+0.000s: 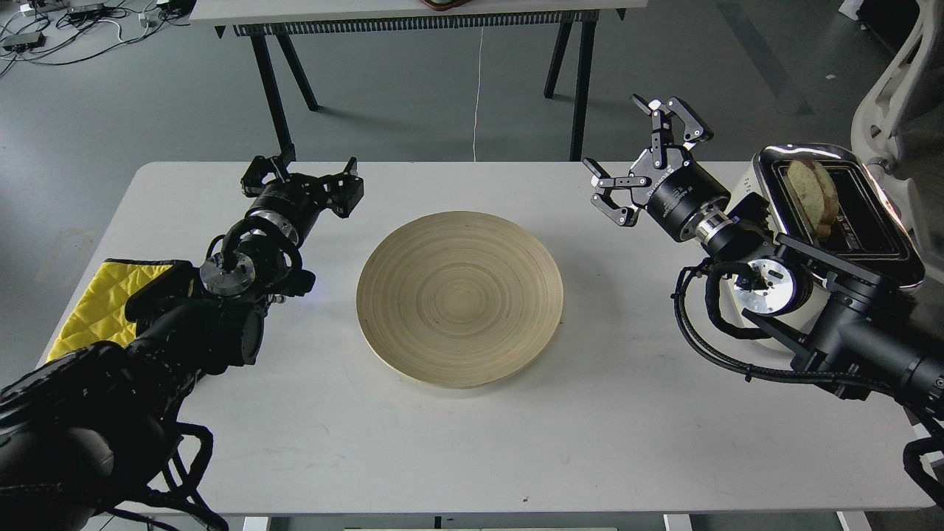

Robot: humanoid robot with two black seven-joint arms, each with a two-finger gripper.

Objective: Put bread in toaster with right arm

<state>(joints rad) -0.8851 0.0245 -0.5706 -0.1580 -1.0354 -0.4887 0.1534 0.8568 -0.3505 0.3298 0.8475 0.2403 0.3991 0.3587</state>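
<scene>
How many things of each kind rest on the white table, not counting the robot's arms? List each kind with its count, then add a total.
Wooden plate: 1
Toaster: 1
Bread slice, standing in the toaster's slot: 1
Yellow cloth: 1
Total: 4

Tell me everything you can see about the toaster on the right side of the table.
The toaster is cream-white with a shiny chrome top and dark slots. It stands upright at the table's right edge, partly hidden by the right arm. A slice of bread sits in the left slot, sticking up above the top. The right tool is open, clear of it.
</scene>
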